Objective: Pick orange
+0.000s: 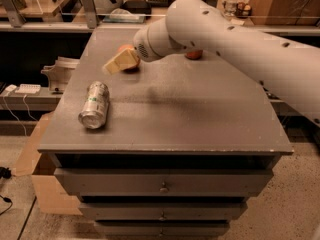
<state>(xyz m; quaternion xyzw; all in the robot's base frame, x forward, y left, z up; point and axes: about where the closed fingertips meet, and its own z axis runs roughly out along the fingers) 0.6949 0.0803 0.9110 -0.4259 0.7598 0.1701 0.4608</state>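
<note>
Arm extended, pincer [120, 63] at the orange [123, 48].
The white arm [240, 44] reaches in from the right across the desk [200, 114], wrist angled down-left. The pincer covers most of the orange at the far left; whether it touches it cannot be determined. Pincer opening: cannot be determined.

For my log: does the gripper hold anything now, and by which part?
Cannot be told: the gripper covers most of the orange, hiding any contact.
</note>
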